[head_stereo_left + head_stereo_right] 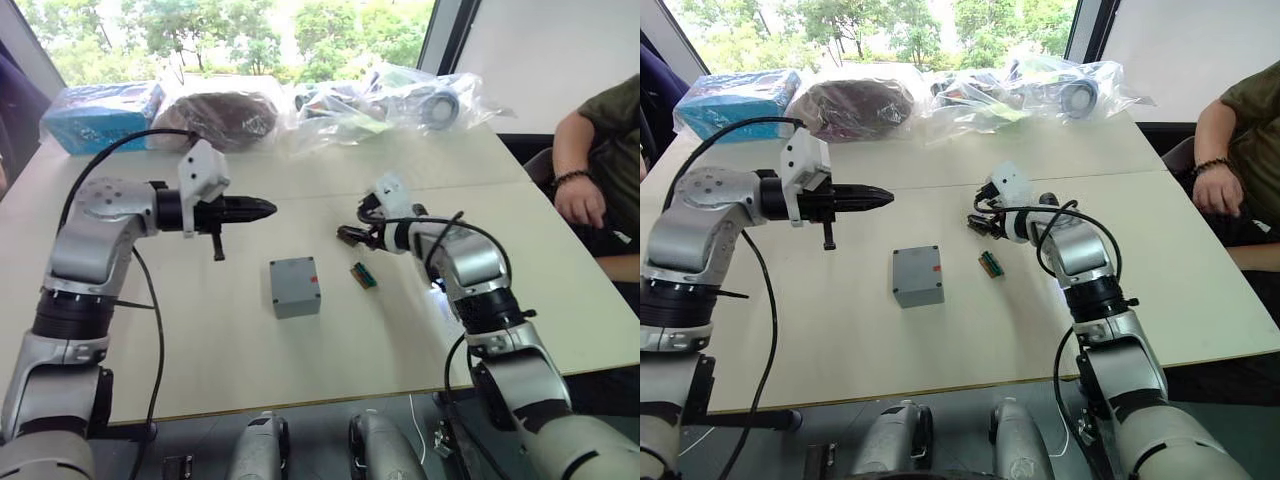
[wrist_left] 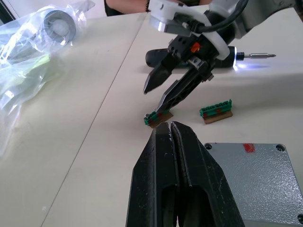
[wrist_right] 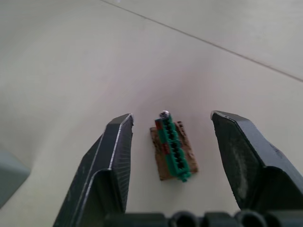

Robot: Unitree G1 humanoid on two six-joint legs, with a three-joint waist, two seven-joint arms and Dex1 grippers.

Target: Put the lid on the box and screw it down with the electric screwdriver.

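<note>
My right claw (image 3: 171, 124) is spread wide, jaws either side of a small green terminal block on a brown board (image 3: 172, 148), low over the table (image 1: 300, 200) — reads like lining up to pinch it, though it's no part of closing the box. A second green terminal block (image 2: 216, 110) lies just beside, nearer the box. My left claw (image 1: 262, 208) is pressed together, empty, held out level above the table, apparently parked until needed.

Box (image 1: 295, 286) sits between my arms near the table's middle with the lid (image 2: 258, 177) seemingly already on it: grey top closed over, red mark by one edge, screw hole at the corner. I'd judge the lid step done and screwing left.

Electric screwdriver (image 2: 199, 56) lies flat on the table behind my right claw, bit pointing away, tip light glowing — untouched, within the right arm's reach.

Bagged parts (image 1: 400, 100) and a blue packet (image 1: 100, 115) sit along the far edge; a person's arm (image 1: 590, 170) rests at the right side.
</note>
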